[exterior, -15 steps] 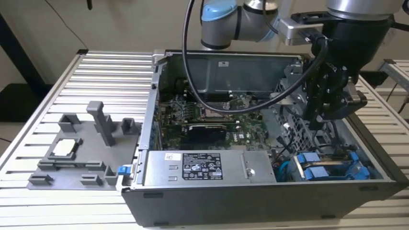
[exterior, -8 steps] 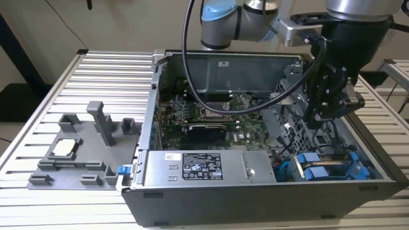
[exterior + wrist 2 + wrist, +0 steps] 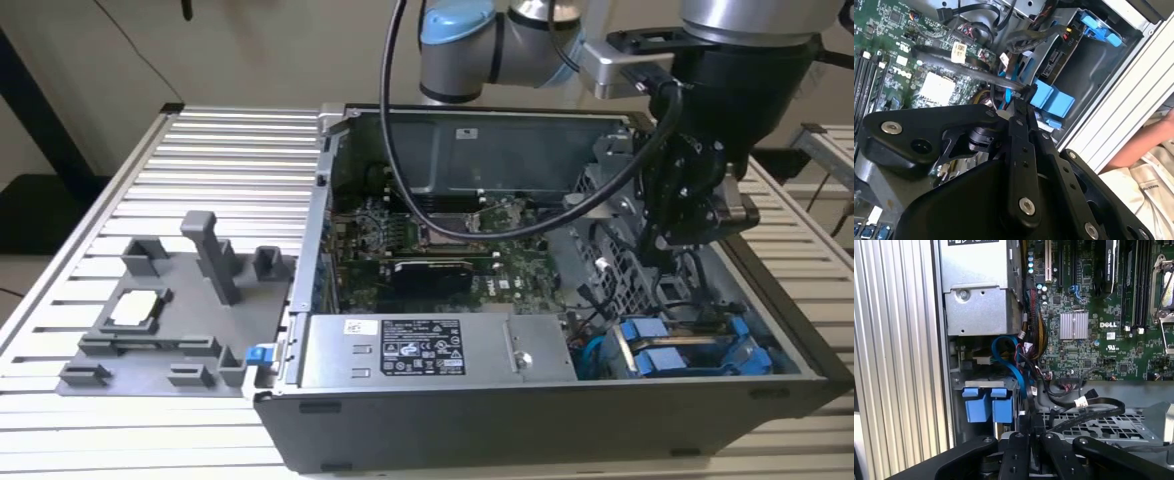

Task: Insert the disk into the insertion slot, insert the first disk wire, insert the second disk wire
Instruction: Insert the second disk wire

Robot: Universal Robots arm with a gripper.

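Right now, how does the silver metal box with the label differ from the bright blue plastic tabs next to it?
The silver metal box is large, grey and carries a label; the bright blue plastic tabs are small and unlabelled. The box is one block; the tabs are a pair. Both sit inside the open computer case.

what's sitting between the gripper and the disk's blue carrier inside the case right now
Nothing solid that shows. In the second wrist view the gripper is right beside the disk's blue carrier. Loose wiring crowds the gap: a black cable crosses at the gripper's tip and a blue cable runs beside it.
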